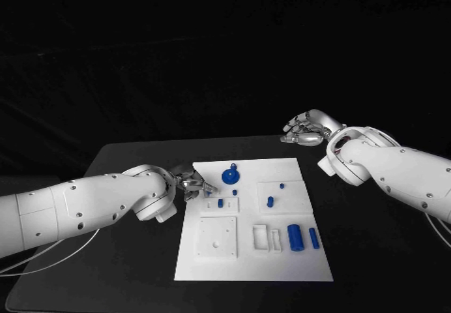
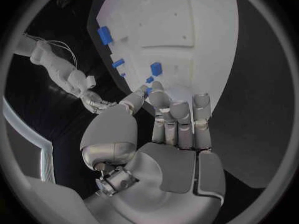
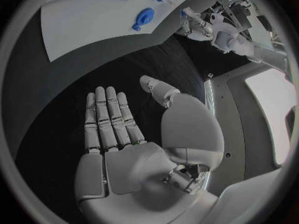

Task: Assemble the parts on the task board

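White task board point(image 1: 246, 257) holds blue parts point(image 1: 294, 237); left hand point(image 1: 191, 183) at edge

White task board point(image 1: 287, 261) on a black table point(image 1: 131, 156); blue parts: a round piece point(image 1: 230, 175) far, two cylinders point(image 1: 294, 237) near right. Silver hands, white arms point(image 1: 85, 202).

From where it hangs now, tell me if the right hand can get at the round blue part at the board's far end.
Probably yes. The right hand is open and holds nothing, hovering past the board's far right corner. Bare table lies between it and the round blue part. The left hand works at the board's left edge, just clear of that path.
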You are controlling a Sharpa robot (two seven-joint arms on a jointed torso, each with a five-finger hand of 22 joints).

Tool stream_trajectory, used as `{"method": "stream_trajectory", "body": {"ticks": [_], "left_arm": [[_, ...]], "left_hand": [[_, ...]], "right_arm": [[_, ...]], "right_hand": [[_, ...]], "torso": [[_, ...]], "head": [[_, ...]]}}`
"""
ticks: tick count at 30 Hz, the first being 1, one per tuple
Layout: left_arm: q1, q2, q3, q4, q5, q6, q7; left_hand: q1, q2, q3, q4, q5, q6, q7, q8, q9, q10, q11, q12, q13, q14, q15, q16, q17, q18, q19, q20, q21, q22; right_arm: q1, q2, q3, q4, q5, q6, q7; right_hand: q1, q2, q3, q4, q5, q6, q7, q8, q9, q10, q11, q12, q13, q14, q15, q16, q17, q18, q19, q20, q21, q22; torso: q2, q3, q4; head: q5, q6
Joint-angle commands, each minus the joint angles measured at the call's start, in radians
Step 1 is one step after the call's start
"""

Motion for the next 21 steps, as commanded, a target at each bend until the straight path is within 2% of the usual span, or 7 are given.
{"method": "stream_trajectory", "body": {"ticks": [1, 5, 6, 12, 14, 20, 21], "left_arm": [[0.016, -0.009, 0.003, -0.012, 0.163, 0.065, 0.157], [0.028, -0.015, 0.003, -0.039, 0.263, 0.114, 0.283], [0.028, -0.014, 0.003, -0.044, 0.287, 0.125, 0.308], [0.028, -0.012, 0.003, -0.069, 0.409, 0.219, 0.485], [0.028, -0.012, 0.003, -0.07, 0.435, 0.249, 0.523], [0.028, -0.012, 0.002, -0.071, 0.517, 0.374, 0.579], [0.028, -0.012, 0.002, -0.071, 0.519, 0.391, 0.582]], "left_hand": [[0.03, 0.044, 0.019, -0.029, -0.004, -0.011, 0.001, -0.006, 0.003, -0.01, 0.001, -0.008, 0.002, -0.016, -0.007, -0.007, -0.001, 0.0, -0.009, -0.133, -0.005, 0.001], [0.03, 0.048, 0.019, -0.032, -0.005, -0.027, 0.005, -0.014, 0.007, -0.015, 0.003, -0.011, 0.003, -0.02, -0.006, -0.007, -0.002, -0.001, -0.013, -0.132, -0.008, 0.0], [0.037, 0.057, 0.024, -0.036, -0.004, -0.055, 0.01, -0.031, 0.003, -0.012, 0.009, -0.012, 0.002, -0.02, -0.004, -0.005, -0.001, -0.001, -0.014, -0.133, -0.009, 0.0], [0.044, 0.057, 0.024, -0.044, -0.004, -0.063, 0.016, -0.038, 0.006, -0.013, 0.014, -0.014, 0.0, -0.026, 0.002, -0.003, 0.001, -0.003, -0.019, -0.131, -0.011, 0.0], [0.044, 0.058, 0.022, -0.045, -0.004, -0.069, 0.019, -0.043, 0.006, -0.017, 0.017, -0.015, -0.001, -0.031, 0.005, -0.003, 0.001, -0.005, -0.023, -0.129, -0.014, 0.0], [0.046, 0.054, 0.015, -0.04, -0.004, -0.08, 0.026, -0.06, 0.006, -0.034, 0.025, -0.015, 0.001, -0.053, 0.013, 0.0, 0.005, -0.011, -0.041, -0.124, -0.022, 0.001], [0.047, 0.054, 0.014, -0.041, -0.004, -0.081, 0.027, -0.062, 0.006, -0.035, 0.025, -0.015, 0.001, -0.055, 0.014, 0.001, 0.006, -0.011, -0.042, -0.124, -0.022, 0.001]], "right_arm": [[-0.001, -0.001, 0.0, 0.018, -0.001, 0.011, 0.037], [-0.005, -0.006, 0.0, 0.048, -0.018, 0.021, 0.057], [-0.006, -0.007, 0.0, 0.058, -0.028, 0.023, 0.061], [-0.012, -0.016, -0.001, 0.134, -0.105, 0.059, 0.087], [-0.013, -0.02, -0.003, 0.159, -0.133, 0.069, 0.095], [-0.016, -0.024, -0.007, 0.232, -0.195, 0.102, 0.114], [-0.017, -0.024, -0.008, 0.242, -0.195, 0.104, 0.118]], "right_hand": [[0.005, 0.006, -0.001, -0.009, 0.002, -0.008, 0.004, 0.006, -0.001, 0.005, -0.002, -0.006, -0.002, -0.001, 0.004, -0.005, -0.002, -0.015, -0.006, -0.001, -0.006, 0.003], [0.016, 0.012, -0.004, -0.024, -0.004, -0.003, 0.002, 0.009, -0.001, 0.011, -0.002, -0.009, -0.001, 0.002, 0.005, -0.003, -0.005, -0.014, -0.003, -0.001, -0.006, 0.007], [0.021, 0.016, -0.006, -0.033, -0.007, 0.0, 0.001, 0.011, -0.002, 0.015, -0.004, -0.009, -0.001, 0.005, 0.003, 0.0, -0.005, -0.012, 0.002, -0.002, -0.005, 0.01], [0.031, 0.038, -0.032, -0.08, -0.01, 0.019, -0.006, 0.021, -0.003, 0.049, -0.016, -0.001, 0.004, 0.031, -0.009, 0.019, -0.001, -0.001, 0.033, -0.002, -0.002, 0.021], [0.034, 0.046, -0.045, -0.099, -0.024, 0.028, -0.009, 0.025, -0.003, 0.075, -0.027, 0.012, 0.013, 0.054, -0.018, 0.036, 0.009, 0.007, 0.054, -0.003, 0.005, 0.026], [0.029, 0.053, -0.077, -0.13, -0.046, 0.033, -0.02, 0.023, -0.009, 0.176, -0.075, 0.079, 0.07, 0.143, -0.063, 0.111, 0.078, 0.042, 0.154, -0.008, 0.043, 0.04], [0.029, 0.053, -0.077, -0.13, -0.046, 0.033, -0.02, 0.023, -0.009, 0.176, -0.075, 0.079, 0.07, 0.143, -0.063, 0.111, 0.078, 0.042, 0.154, -0.008, 0.043, 0.04]], "torso": [[0.0, -0.0001, 0.0], [-0.001, 0.0004, -0.0009], [-0.001, 0.0004, -0.0007], [0.001, -0.0005, -0.0007], [0.0, 0.0001, -0.0005], [0.0, 0.0002, -0.0012], [0.0, 0.0, -0.001]], "head": [[0.0, 0.008], [0.0, 0.021], [0.0, 0.025], [-0.003, 0.046], [-0.002, 0.06], [0.001, 0.085], [0.002, 0.087]]}}
